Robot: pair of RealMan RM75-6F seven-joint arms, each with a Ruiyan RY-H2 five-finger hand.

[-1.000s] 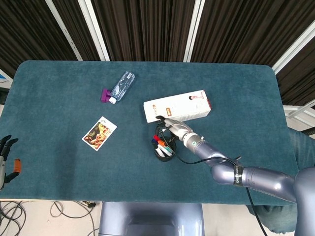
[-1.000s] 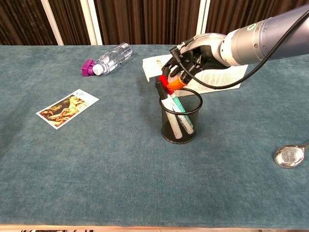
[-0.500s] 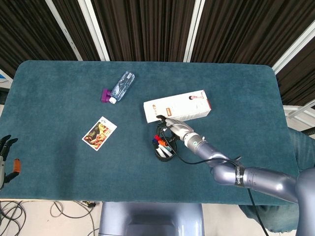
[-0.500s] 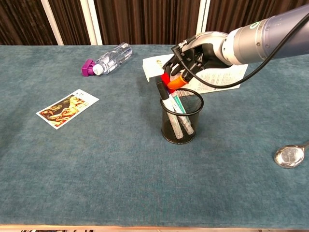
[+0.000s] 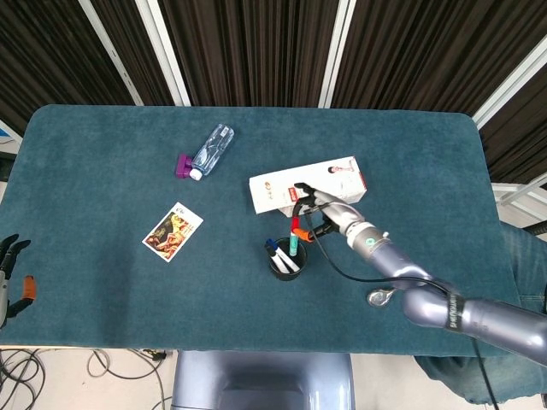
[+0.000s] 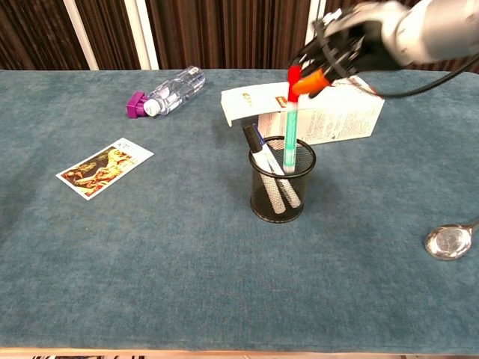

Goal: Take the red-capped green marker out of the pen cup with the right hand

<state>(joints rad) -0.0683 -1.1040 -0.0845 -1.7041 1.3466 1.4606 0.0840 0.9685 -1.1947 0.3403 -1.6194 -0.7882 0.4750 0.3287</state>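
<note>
My right hand [image 6: 352, 41] [image 5: 327, 207] pinches the red cap of the green marker [image 6: 289, 127] [image 5: 293, 238] and holds it lifted, nearly upright. The marker's lower end still dips just inside the rim of the black mesh pen cup [image 6: 281, 183] [image 5: 284, 260]. Two other markers, with dark and blue caps, lean in the cup's left side. My left hand [image 5: 10, 272] hangs at the far left edge of the head view, off the table, fingers apart and holding nothing.
A white carton [image 6: 307, 112] [image 5: 308, 184] lies just behind the cup, under my right hand. A clear bottle with a white cap [image 6: 166, 91] lies beside a purple block at the back left. A picture card [image 6: 103, 167] lies left of the cup, and a metal spoon [image 6: 450, 241] at the right.
My right hand has risen and shifted right, pulling the green marker up out of the cup until only its lower end remains inside the rim. The cup stayed put.
</note>
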